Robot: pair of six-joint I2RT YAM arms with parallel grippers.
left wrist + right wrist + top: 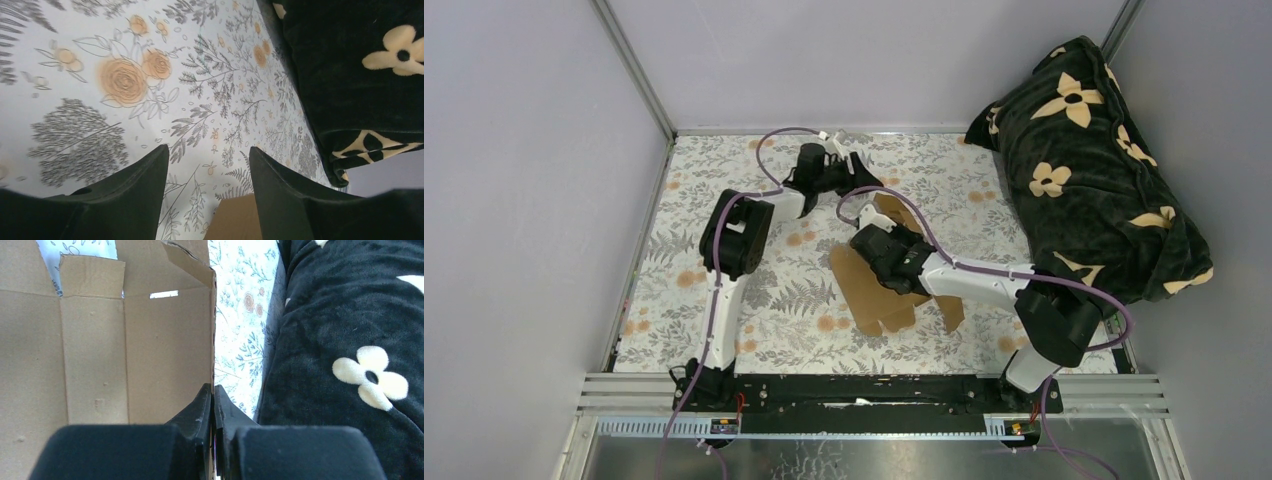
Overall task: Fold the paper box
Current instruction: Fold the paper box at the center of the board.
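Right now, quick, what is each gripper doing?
Left gripper: open, holding nothing.
Right gripper: closed on the edge of the box.

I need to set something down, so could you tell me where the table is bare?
Bare cloth: between the left arm and the left wall, and between the paper box and the base rail. Crowded: the centre, with the box, the left gripper and right gripper, and the right, under the blanket.

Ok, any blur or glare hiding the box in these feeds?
Top external: even light, no glare, paper box sharp but partly under the right arm. Left wrist: tablecloth blurs at the left edge, left fingers dark. Right wrist: box crisp, right fingers soft and dark.
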